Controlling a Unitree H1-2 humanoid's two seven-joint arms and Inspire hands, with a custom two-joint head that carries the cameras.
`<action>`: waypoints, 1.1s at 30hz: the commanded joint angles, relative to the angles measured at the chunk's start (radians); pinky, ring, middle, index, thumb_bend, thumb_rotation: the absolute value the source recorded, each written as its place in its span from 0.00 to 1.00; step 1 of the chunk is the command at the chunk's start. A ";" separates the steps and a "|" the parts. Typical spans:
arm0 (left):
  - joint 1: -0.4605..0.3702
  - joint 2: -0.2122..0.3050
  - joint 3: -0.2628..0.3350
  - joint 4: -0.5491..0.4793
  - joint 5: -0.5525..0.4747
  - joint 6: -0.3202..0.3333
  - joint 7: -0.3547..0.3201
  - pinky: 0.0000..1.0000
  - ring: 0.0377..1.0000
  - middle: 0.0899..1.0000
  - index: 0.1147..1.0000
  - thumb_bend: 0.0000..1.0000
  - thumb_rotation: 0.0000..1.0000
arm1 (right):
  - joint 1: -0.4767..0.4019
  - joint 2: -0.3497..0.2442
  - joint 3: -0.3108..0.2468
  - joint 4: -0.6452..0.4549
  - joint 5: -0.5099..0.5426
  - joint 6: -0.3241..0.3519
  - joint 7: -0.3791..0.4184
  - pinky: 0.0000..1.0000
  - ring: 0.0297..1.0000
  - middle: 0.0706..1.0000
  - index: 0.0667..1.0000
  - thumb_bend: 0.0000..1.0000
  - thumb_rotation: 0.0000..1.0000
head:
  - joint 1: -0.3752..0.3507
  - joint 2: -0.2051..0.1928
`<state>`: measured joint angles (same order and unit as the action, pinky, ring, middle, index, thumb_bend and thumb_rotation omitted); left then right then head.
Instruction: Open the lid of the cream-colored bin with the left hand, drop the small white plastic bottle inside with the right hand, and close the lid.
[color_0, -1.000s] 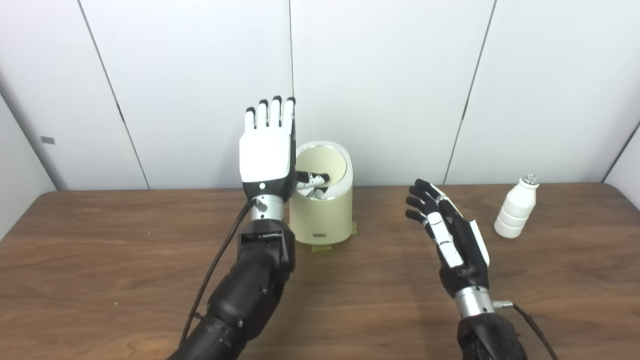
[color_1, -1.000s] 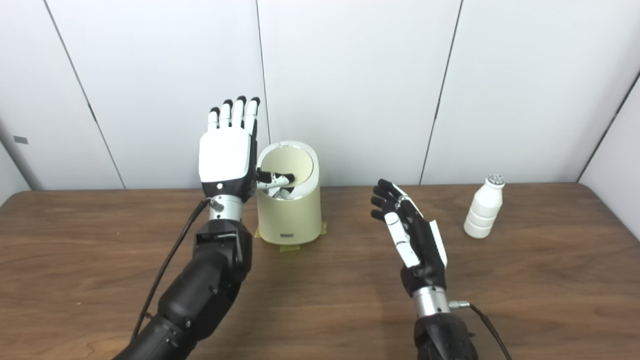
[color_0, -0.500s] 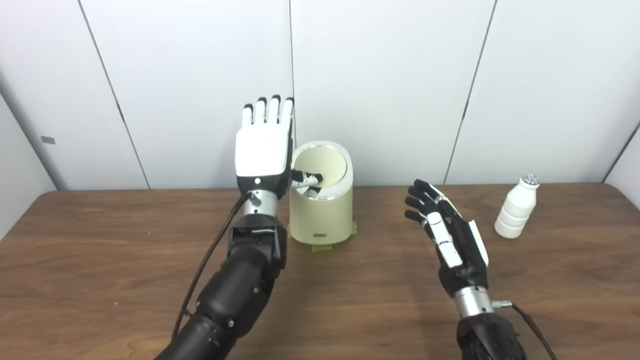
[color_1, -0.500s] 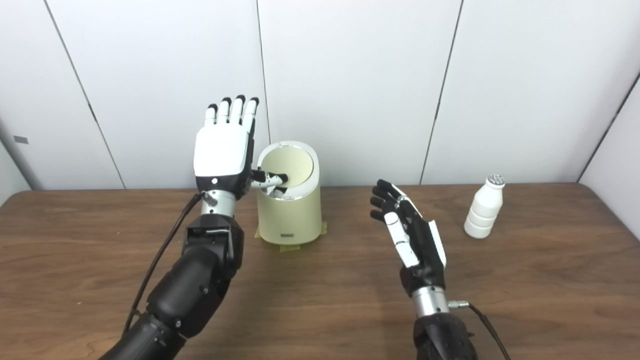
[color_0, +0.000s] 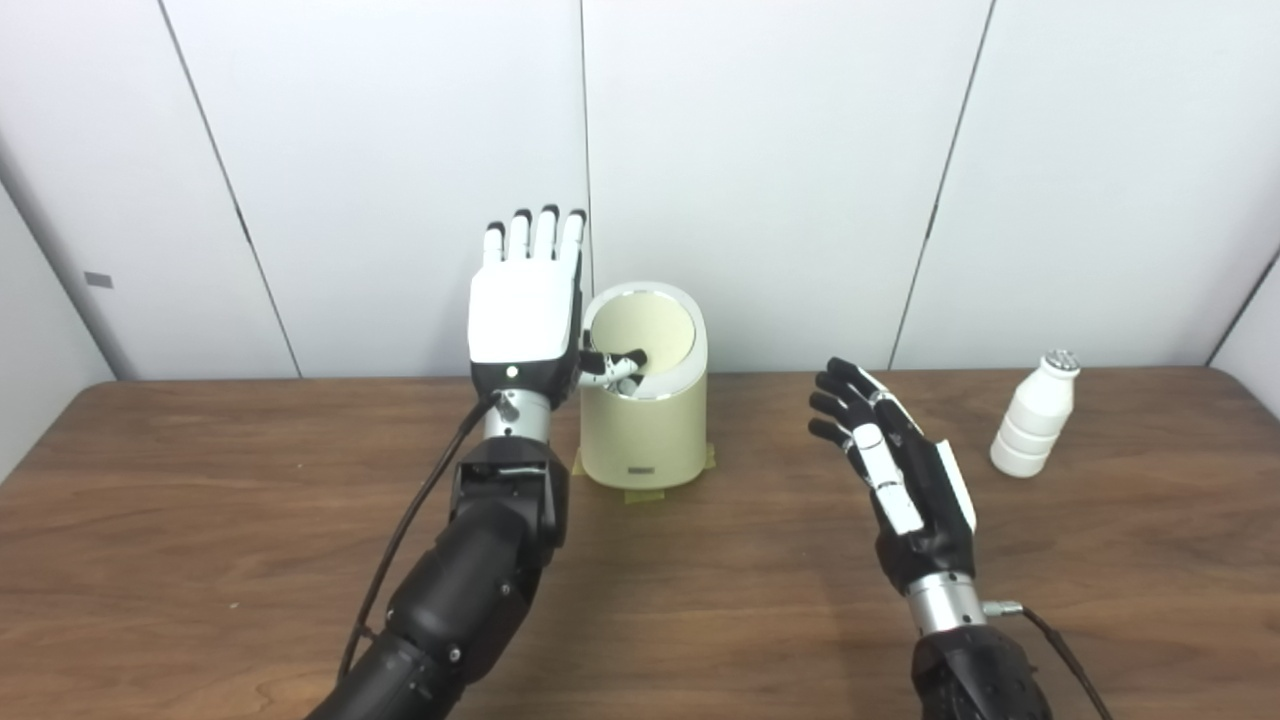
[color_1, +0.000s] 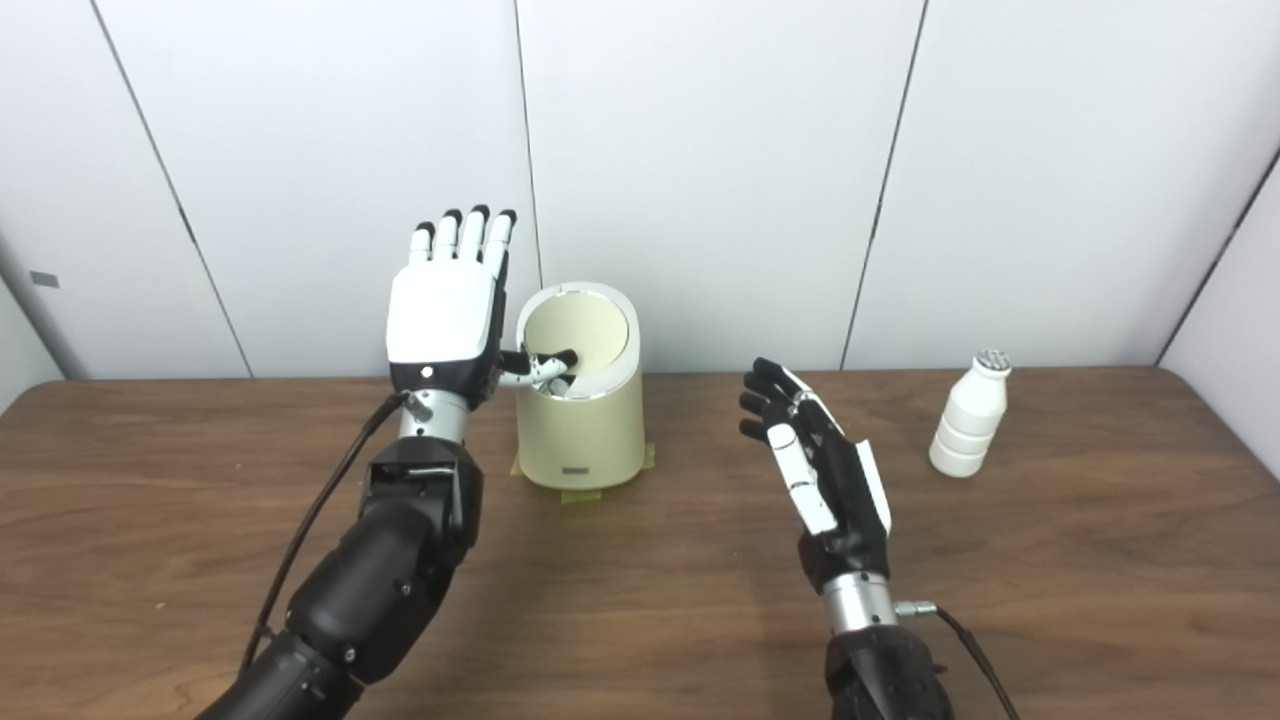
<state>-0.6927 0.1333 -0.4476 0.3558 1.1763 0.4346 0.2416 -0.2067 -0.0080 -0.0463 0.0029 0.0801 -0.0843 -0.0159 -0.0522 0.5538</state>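
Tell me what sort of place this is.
Most likely a robot test or lab workstation, not a home. A bare wooden table stands against plain white wall panels, and it holds only staged props: a cream-colored bin taped down at its base and a small white plastic bottle.

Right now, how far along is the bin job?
Nothing is finished. The left hand stands upright beside the bin, thumb reaching over the lid, which looks tilted; whether it is open I cannot tell. The right hand is open and empty. The bottle stands untouched on the table: pickup, drop and closing remain.
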 joint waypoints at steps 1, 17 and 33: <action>-0.036 0.006 -0.013 0.034 0.005 -0.018 0.018 1.00 1.00 1.00 1.00 1.00 0.27 | -0.042 0.005 0.004 -0.036 -0.003 -0.017 0.003 0.77 0.81 0.82 0.81 0.18 0.70 | -0.004 0.001; -0.032 -0.008 0.026 -0.010 -0.029 0.033 -0.010 1.00 1.00 1.00 1.00 0.64 1.00 | -0.042 0.002 0.002 -0.038 -0.007 -0.010 0.002 0.77 0.81 0.81 0.80 0.18 0.69 | 0.000 0.001; 0.064 -0.052 0.231 -0.208 -0.335 -0.162 0.156 1.00 1.00 1.00 1.00 0.59 1.00 | -0.042 0.004 0.004 -0.033 -0.004 -0.011 0.005 0.77 0.81 0.82 0.81 0.18 0.69 | -0.003 0.001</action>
<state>-0.5830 0.0826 -0.2334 0.1883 0.8664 0.3261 0.3481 -0.2067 -0.0060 -0.0448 -0.0014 0.0739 -0.0782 -0.0161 -0.0537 0.5538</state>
